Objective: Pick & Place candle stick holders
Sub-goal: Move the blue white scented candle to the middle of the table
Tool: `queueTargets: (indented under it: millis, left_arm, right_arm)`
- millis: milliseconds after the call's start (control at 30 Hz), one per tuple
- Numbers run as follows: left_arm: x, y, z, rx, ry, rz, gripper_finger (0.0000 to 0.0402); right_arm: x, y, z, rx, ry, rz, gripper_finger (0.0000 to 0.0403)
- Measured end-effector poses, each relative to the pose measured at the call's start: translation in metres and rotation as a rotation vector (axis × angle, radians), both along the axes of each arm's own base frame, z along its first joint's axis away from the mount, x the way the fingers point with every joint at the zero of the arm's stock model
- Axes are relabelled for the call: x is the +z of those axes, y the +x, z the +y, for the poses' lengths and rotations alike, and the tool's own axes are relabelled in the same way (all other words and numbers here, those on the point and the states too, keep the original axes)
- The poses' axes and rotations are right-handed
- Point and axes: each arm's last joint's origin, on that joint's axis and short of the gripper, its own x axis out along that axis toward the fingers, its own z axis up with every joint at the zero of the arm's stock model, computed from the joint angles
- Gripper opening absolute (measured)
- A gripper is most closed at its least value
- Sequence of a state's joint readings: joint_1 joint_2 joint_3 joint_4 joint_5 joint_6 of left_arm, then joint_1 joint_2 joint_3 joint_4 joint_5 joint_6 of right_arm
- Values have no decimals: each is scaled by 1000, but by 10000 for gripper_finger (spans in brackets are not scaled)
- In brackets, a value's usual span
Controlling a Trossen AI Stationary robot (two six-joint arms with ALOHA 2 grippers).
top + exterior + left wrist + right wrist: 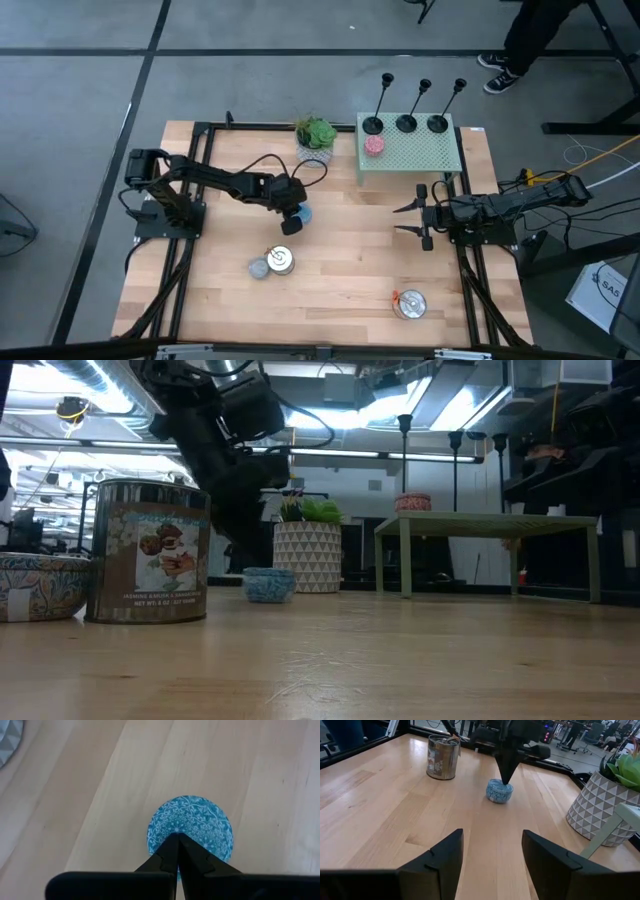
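Observation:
Three black candle stick holders stand on their round bases on a green perforated stand at the table's far right. Their stems also show in the low view. My left gripper is shut, pointing down over a small blue patterned candle near the table's middle. My right gripper is open and empty at the table's right, in front of the stand, fingers pointing toward the table's left. My left gripper's shut fingertips stand at the blue candle's top face, coming from above and pointing down. I cannot tell whether they touch it. The candle sits flat on the table.
A pink candle lies on the stand. A potted plant stands at the far middle. A silver tin with a grey candle beside it sits near the middle, another tin at the near right.

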State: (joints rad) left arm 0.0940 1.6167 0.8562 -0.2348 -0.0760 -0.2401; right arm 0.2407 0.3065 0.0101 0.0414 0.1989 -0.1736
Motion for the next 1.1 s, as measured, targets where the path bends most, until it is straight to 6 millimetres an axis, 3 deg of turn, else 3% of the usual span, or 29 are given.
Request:
queueTargets:
  millis: [167, 433, 633, 867, 1100]
  left_arm:
    - [-2, 12, -3, -28, -9, -100, 1]
    - [23, 28, -24, -151, 6, -235, 1]
    - [30, 19, -35, -101, 88, 16, 1]
    - [28, 1, -27, 41, 146, 243, 1]
    - [-9, 18, -23, -31, 76, 302, 2]
  right_arm:
    - [0, 0, 0, 0, 0, 0, 204]
    - [0, 0, 0, 0, 0, 0, 204]
    - [0, 0, 0, 0, 0, 0, 204]
    - [0, 0, 0, 0, 0, 0, 204]
    - [0, 0, 0, 0, 0, 0, 204]
